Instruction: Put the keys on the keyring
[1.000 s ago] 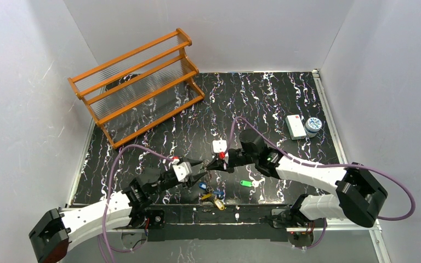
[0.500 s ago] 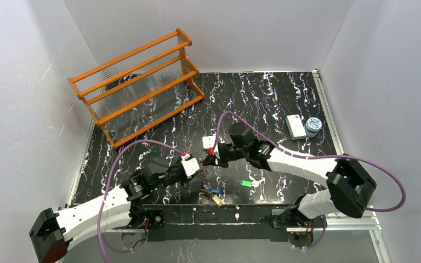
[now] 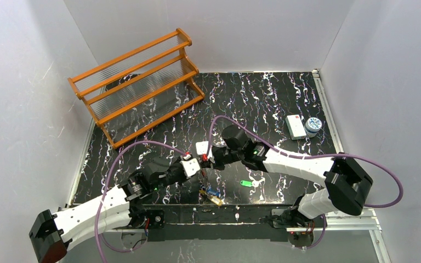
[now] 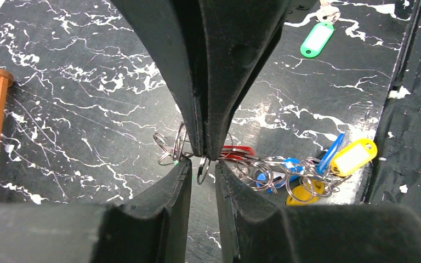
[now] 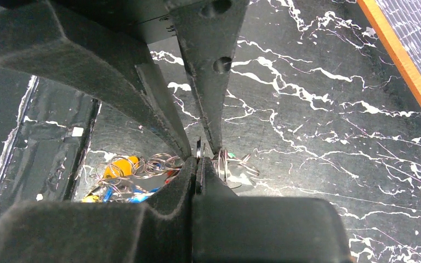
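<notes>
The right gripper (image 5: 197,167) is shut tight, and a small metal ring (image 4: 203,169) is pinched at its tip. The ring is held up on its edge, above the surface (image 4: 60,109). The left gripper (image 4: 203,176) is pointed straight at the right one, tip to tip. Its jaws are set only a little way apart, one on each side of the ring. A thin gap can be seen, so the ring does not look squeezed by them yet. Whether this ring is the keyring itself cannot be told, because most of it is hidden.

The keys (image 4: 307,174) are hanging in a bunch above the surface, below the two grippers and toward the near edge. They are tangled with more rings. A yellow tag (image 4: 352,156), a blue tag (image 4: 333,153) and a red tag (image 4: 237,150) can be made out. One green key (image 4: 317,38) is lying by itself, off to the right.

The next move is judged to turn on the ring. It is placed right between the left jaws, so only a small squeeze should be needed.
</notes>
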`<state>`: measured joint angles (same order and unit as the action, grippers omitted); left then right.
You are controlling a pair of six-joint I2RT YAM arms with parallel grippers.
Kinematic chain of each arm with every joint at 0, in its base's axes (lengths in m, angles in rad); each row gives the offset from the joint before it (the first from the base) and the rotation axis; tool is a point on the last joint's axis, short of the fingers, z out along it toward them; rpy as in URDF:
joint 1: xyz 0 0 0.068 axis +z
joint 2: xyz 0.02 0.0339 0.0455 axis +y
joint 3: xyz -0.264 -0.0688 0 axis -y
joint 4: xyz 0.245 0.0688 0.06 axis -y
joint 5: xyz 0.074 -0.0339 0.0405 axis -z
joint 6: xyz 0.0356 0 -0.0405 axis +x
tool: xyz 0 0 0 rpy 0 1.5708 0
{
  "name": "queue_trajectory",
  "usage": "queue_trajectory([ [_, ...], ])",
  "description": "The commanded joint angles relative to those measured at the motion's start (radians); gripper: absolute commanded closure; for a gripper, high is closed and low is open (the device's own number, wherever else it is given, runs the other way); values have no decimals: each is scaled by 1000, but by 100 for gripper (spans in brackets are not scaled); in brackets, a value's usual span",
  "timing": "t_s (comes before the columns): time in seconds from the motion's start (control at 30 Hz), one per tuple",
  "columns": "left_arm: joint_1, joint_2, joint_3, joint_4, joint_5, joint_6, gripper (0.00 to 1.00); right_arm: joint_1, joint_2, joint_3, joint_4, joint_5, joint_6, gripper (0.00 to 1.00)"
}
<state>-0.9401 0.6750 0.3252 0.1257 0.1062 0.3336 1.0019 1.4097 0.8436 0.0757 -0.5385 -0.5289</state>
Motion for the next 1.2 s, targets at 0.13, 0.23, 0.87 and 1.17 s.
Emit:
queue_trajectory([
  [0.13,-4,-29,74,-83,-30,46,78,14,30,2,-137,15,-7,99],
  [0.23,-3,-58,85,-109,-28,60,78,15,34,3,-137,14,-6,99],
  [0.87,-3,28,104,-119,33,111,85,15,2,-14,-116,-18,-17,99],
  [1.17,-3,15,97,-107,3,88,100,15,0,-18,-114,-23,-19,99],
])
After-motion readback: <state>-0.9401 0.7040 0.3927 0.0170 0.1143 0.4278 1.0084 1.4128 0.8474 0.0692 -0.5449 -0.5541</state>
